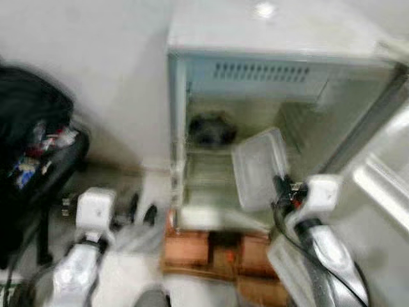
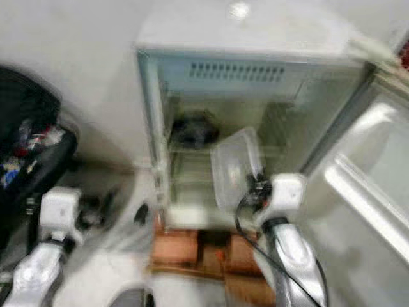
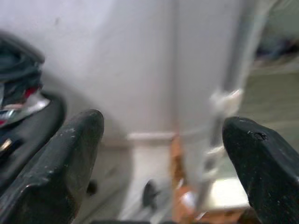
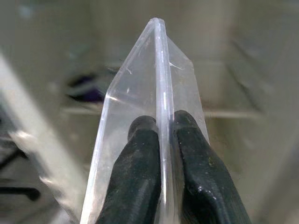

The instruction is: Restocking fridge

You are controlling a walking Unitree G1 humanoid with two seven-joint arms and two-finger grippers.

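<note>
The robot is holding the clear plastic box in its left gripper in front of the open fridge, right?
Not quite: the right gripper holds the clear plastic box, pinching its rim, as the right wrist view shows. The left gripper is open. The fridge is indeed open.

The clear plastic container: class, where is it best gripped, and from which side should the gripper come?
By its thin flat rim. The right gripper pinches the clear plastic container there from the near edge, probably the best hold: its body looks too wide for the fingers.
</note>
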